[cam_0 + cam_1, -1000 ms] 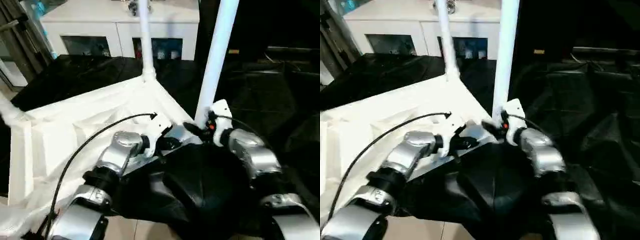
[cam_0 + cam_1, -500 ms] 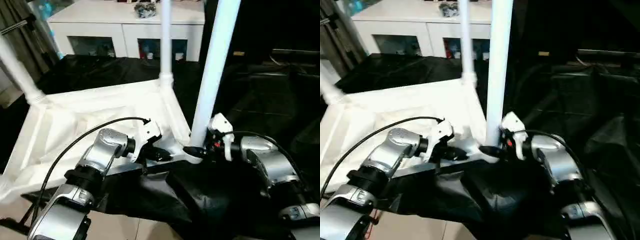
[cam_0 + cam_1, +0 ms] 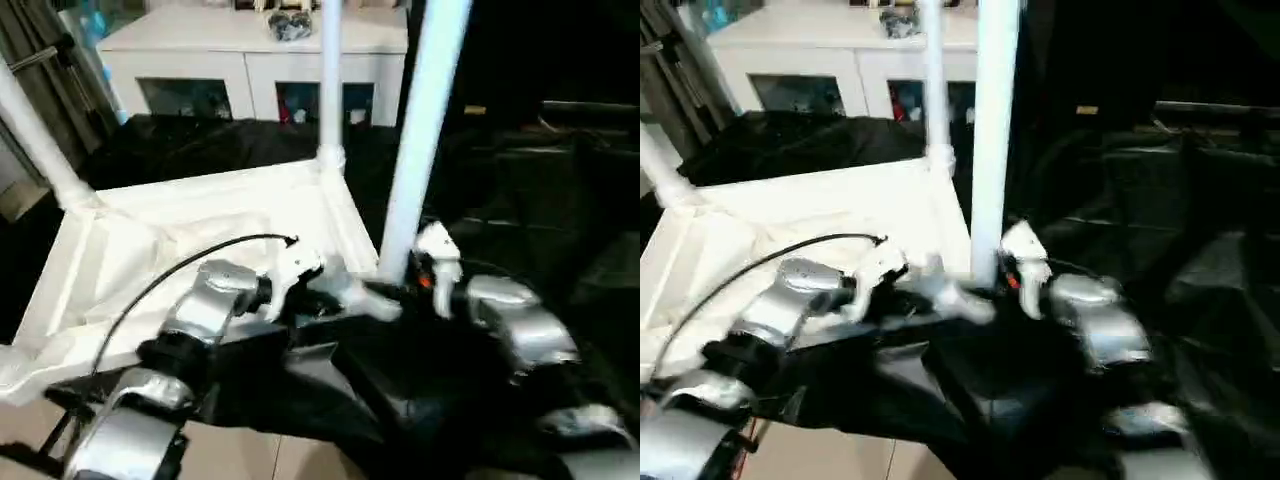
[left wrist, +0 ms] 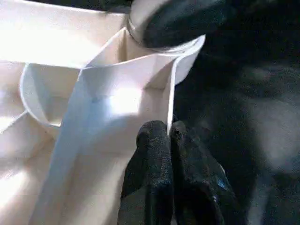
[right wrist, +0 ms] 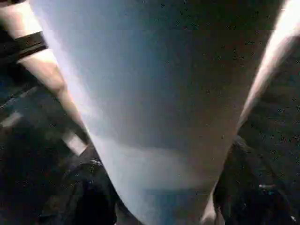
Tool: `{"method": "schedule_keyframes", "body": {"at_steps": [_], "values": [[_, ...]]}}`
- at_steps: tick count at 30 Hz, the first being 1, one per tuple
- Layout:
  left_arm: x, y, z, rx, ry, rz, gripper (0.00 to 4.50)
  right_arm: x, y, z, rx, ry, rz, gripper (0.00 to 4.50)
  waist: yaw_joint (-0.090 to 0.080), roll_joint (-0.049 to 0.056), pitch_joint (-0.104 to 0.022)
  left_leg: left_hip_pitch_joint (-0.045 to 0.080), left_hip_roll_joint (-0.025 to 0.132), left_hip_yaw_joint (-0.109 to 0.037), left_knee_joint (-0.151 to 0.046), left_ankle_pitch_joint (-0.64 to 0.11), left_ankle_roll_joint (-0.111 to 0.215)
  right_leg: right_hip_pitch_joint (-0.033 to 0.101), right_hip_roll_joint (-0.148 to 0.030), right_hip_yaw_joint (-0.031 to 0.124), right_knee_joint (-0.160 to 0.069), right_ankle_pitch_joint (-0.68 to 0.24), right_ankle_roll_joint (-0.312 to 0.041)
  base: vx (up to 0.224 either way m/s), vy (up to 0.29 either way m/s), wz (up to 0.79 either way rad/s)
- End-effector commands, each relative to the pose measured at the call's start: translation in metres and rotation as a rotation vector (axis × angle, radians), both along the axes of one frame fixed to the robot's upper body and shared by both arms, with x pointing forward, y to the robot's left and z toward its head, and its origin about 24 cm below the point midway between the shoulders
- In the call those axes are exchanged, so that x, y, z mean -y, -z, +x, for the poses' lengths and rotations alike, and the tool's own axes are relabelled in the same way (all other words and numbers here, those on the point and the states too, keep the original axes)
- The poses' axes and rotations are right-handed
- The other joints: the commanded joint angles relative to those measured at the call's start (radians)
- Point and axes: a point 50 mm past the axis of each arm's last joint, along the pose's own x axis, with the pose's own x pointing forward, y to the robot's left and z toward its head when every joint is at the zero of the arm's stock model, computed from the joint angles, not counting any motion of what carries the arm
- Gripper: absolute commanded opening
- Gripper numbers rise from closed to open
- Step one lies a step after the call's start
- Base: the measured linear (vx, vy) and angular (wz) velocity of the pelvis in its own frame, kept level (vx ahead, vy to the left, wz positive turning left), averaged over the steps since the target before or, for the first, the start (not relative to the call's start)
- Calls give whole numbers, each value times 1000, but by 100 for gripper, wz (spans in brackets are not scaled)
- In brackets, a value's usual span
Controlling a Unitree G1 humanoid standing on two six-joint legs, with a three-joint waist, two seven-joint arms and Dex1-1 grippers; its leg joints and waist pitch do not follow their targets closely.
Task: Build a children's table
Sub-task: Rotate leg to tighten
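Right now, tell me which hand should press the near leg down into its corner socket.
Right. The right hand is already at the near leg's base, fingers either side of it. The left hand is shut on the tabletop's rim, steadying it.

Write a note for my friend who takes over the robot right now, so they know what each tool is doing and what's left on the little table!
Left tool: shut, pinching the tabletop's thin wall next to the near right corner socket.
Right tool: around the base of the nearest leg, fingers on both sides of it.
Tabletop lies upside down on the black-draped work table.
Done: three legs stand upright at corners: nearest, far right leg, far left leg.
Left: check the nearest leg is fully seated; the fourth corner is at the left edge of the left eye picture.
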Motion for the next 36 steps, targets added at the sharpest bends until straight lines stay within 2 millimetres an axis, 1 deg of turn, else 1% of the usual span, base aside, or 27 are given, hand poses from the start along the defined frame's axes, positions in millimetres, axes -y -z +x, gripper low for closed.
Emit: {"method": "schedule_keyframes", "body": {"at_steps": [1, 3, 4, 5, 6, 8, 9, 10, 12, 13, 15, 16, 17, 18, 19, 20, 21, 22, 23, 24, 25, 27, 30, 32, 33, 34, 36], "values": [[35, -3, 3, 14, -46, -43, 0, -23, 39, -12, -167, 56, -46, 235, -18, -13, -18, 32, 85, -65, -83, -461, -30, -10, -110, 54, -110, -599, -155, -58, 19, -1], [41, -1, 4, 17, -81, -41, 0, -27, 42, -10, -184, 118, -32, 230, -26, -15, -17, 33, 82, -69, -84, -494, -33, -11, -108, 52, -114, -627, -137, -29, 9, 0], [45, -1, 4, 20, -96, -40, 0, -29, 43, -9, -194, 155, -28, 227, -34, -14, -19, 24, 83, -76, -89, -506, -33, -5, -110, 51, -113, -623, -121, 0, 0, 0], [53, 0, 4, 21, -124, -47, 0, -32, 47, -4, -210, 269, -50, 221, -36, -10, -20, 24, 84, -78, -91, -508, -38, -7, -112, 53, -112, -610, -124, 0, 0, 0], [57, 0, 4, 23, -138, -50, 0, -33, 49, -3, -215, 316, -64, 221, -49, -10, -20, 22, 83, -80, -93, -520, -45, -10, -111, 53, -110, -582, -136, 0, 0, 0], [63, 0, 3, 26, -146, -59, 0, -38, 49, 0, -190, 345, -75, 221, -59, -8, -20, 22, 78, -82, -90, -549, -42, -10, -111, 51, -112, -582, -136, 0, 0, 0], [64, 0, 3, 26, -146, -60, 0, -39, 48, 1, -183, 348, -77, 221, -62, -11, -20, 20, 77, -81, -89, -552, -38, -11, -112, 52, -114, -585, -136, 0, 0, 0], [67, -1, 2, 25, -139, -69, 0, -43, 47, 2, -172, 339, -59, 263, -68, -14, -22, 17, 75, -80, -87, -543, -20, -11, -114, 55, -117, -592, -135, 0, 0, 0], [69, -2, 2, 31, -123, -79, 0, -48, 42, 3, -168, 302, -7, 274, -70, -16, -24, 12, 77, -79, -88, -517, -4, -8, -114, 57, -115, -573, -143, 0, 0, 0], [68, -3, 2, 33, -112, -82, 0, -50, 40, 3, -167, 274, 18, 276, -68, -16, -24, 11, 78, -79, -88, -507, 0, -8, -114, 58, -113, -559, -149, 0, 0, 0], [63, -3, 0, 42, -70, -86, 0, -50, 35, 2, -145, 201, 17, 304, -65, -17, -26, 7, 81, -76, -90, -478, 12, -4, -113, 60, -108, -504, -170, 0, 0, 0], [60, -3, -1, 40, -46, -88, 0, -49, 33, 1, -130, 149, 9, 322, -65, -16, -31, -4, 85, -75, -93, -433, 21, 7, -112, 61, -97, -424, -193, 0, 0, 0], [60, -3, -1, 40, -45, -88, 0, -49, 33, 1, -130, 148, 9, 322, -62, -16, -36, -5, 87, -73, -92, -402, 28, 12, -114, 62, -93, -372, -206, 0, 0, 0], [57, -3, -2, 36, -30, -87, 0, -48, 32, 0, -129, 108, 14, 322, -60, -17, -39, -9, 88, -68, -88, -349, 47, 15, -116, 64, -87, -296, -233, 0, 0, 0], [52, -2, -3, 31, -4, -82, 0, -46, 30, -3, -126, 31, 18, 322, -57, -18, -39, -12, 86, -65, -86, -329, 60, 17, -116, 63, -85, -274, -241, 0, 0, 0], [49, -2, -4, 27, 15, -78, 0, -43, 28, -6, -122, -28, 13, 322, -52, -20, -39, -15, 86, -62, -81, -292, 85, 21, -118, 63, -83, -243, -253, 0, 0, 0], [48, -2, -4, 27, 17, -78, 0, -43, 28, -6, -123, -31, 13, 322, -46, -20, -39, -15, 87, -58, -77, -258, 105, 22, -119, 63, -82, -219, -262, 0, 0, 0], [47, -2, -5, 27, 28, -76, 0, -42, 28, -8, -126, -56, 12, 322, -41, -19, -40, -14, 89, -58, -77, -236, 116, 23, -118, 63, -80, -210, -267, 0, 0, 0], [41, -1, -6, 21, 60, -71, 0, -35, 27, -13, -138, -141, 7, 322, -40, -20, -41, -15, 89, -58, -77, -225, 120, 25, -117, 62, -78, -204, -267, 0, 0, 0], [36, -1, -7, 19, 82, -66, 0, -30, 27, -17, -152, -199, 3, 322, -31, -20, -40, -15, 89, -56, -75, -211, 129, 27, -115, 60, -78, -203, -266, 0, 0, 0], [32, -1, -8, 13, 104, -56, 0, -26, 27, -22, -167, -254, -6, 322, -22, -18, -39, -16, 92, -54, -76, -200, 133, 28, -113, 58, -76, -202, -264, 0, 0, 0], [28, -1, -9, 8, 129, -47, 0, -22, 27, -26, -180, -301, -14, 322, -10, -17, -38, -11, 97, -53, -79, -199, 128, 27, -109, 56, -74, -206, -263, 0, 0, 0], [21, -2, -11, -2, 182, -31, 0, -15, 27, -35, -217, -397, -36, 322, 4, -16, -36, -4, 100, -52, -82, -226, 101, 23, -110, 58, -76, -244, -259, 0, 0, 0], [18, -3, -11, -6, 199, -29, 0, -13, 27, -39, -232, -429, -44, 322, 9, -16, -35, -3, 100, -52, -83, -237, 91, 23, -111, 60, -78, -265, -253, 0, 0, 0], [14, -4, -12, -13, 225, -22, 0, -10, 29, -44, -255, -481, -77, 322, 10, -12, -34, -1, 100, -52, -85, -249, 80, 21, -111, 60, -80, -282, -249, 0, 0, 0], [13, -4, -12, -15, 232, -20, 0, -9, 30, -45, -257, -495, -91, 322, 11, -13, -34, 1, 101, -52, -86, -257, 73, 19, -110, 61, -79, -281, -249, 0, 0, 0], [11, -5, -12, -17, 245, -15, 0, -8, 31, -46, -261, -504, -101, 299, 12, -11, -32, 3, 100, -52, -88, -276, 59, 19, -111, 62, -80, -293, -249, 0, 0, 0]]}}
